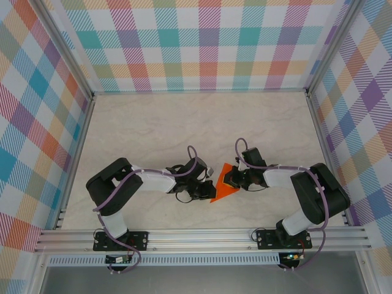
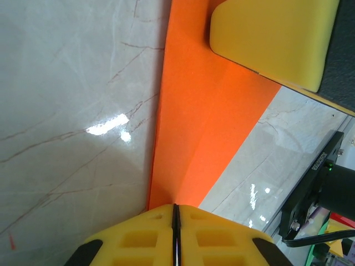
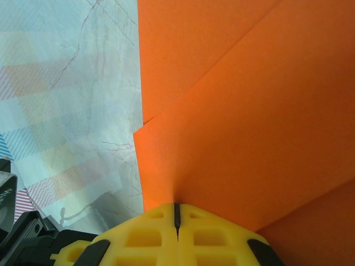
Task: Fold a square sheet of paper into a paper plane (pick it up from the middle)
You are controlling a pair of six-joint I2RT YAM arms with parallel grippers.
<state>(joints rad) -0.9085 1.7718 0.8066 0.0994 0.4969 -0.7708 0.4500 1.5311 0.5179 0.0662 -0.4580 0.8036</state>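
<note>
Near the front middle of the table [image 1: 184,122], between the two arms, the paper [image 1: 222,185] sits as an orange wedge pinched from both sides. The left gripper [image 1: 206,184] has its yellow fingers [image 2: 144,238] pressed together, with the paper's narrow end running right into the seam. The right gripper [image 1: 233,179] is likewise closed tight on an edge, and from its wrist I see two overlapping layers [image 3: 249,138] with a straight fold line across them. From the left wrist a crease runs lengthwise along the paper [image 2: 205,111], and the other gripper's pad [image 2: 272,39] lies against its far end. I judge this a fold in mid-making, far from a finished dart. Next, I reckon, one side must hold firm while the other lays its flap over squarely and presses the crease; a tug from either could tear or skew the thin paper
</note>
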